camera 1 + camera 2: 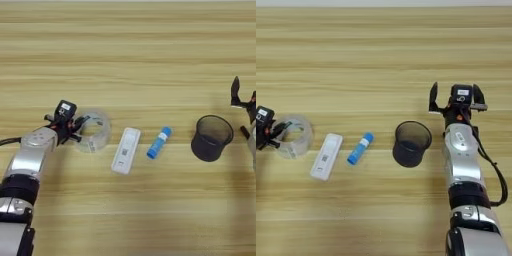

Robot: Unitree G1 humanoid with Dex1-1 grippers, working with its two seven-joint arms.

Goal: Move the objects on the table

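Observation:
A clear tape roll (95,131) lies flat at the left of the table (130,55). My left gripper (79,129) is at the roll's left rim. One black finger reaches over the rim into the hole and the other stays outside the wall, with the jaws closed on it. To the right lie a flat white rectangular device (126,150) and a blue tube with a white label (159,142). My right gripper (455,89) hovers behind and to the right of the cup, its fingers spread wide with nothing between them.
A dark mesh cup (412,142) stands upright right of the blue tube, just left of my right forearm (461,155). Bare wood stretches across the far half of the table and along the near edge.

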